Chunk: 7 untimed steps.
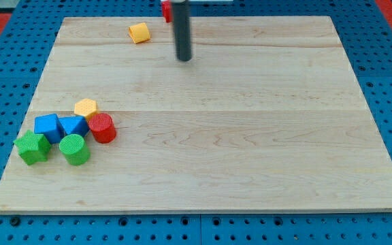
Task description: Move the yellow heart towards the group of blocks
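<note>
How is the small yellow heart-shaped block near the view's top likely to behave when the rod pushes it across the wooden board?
The small yellow heart-shaped block looks rigid and sits low and flat, so it should probably slide, not tip or roll. The smooth wooden board likely offers little grip. Its uneven outline may make it rotate off my tip, now to its right.

Bright, even light falls from above on the pale wooden board (203,129), with no glare. Shadows are soft and short, hugging the blocks at the board's lower left corner. My tip (184,59) is slightly motion-soft. Overall sharpness is modest, and the board's edges look straight.
</note>
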{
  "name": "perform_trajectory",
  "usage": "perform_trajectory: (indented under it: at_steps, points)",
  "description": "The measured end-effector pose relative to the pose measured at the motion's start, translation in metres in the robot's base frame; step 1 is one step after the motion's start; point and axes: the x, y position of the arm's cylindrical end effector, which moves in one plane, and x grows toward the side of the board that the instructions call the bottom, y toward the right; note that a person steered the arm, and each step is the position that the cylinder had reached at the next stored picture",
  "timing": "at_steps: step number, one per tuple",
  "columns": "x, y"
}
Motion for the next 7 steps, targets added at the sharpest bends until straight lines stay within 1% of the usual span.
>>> perform_trajectory:
  at_steps: [1, 2, 3, 4, 5, 6, 7]
  points:
    - [-0.078, 0.054]
    - [-0.084, 0.048]
    - [-0.082, -0.006]
    - [-0.035, -0.034]
    - [-0.030, -0.069]
    - [-0.050, -0.065]
    - [-0.059, -0.120]
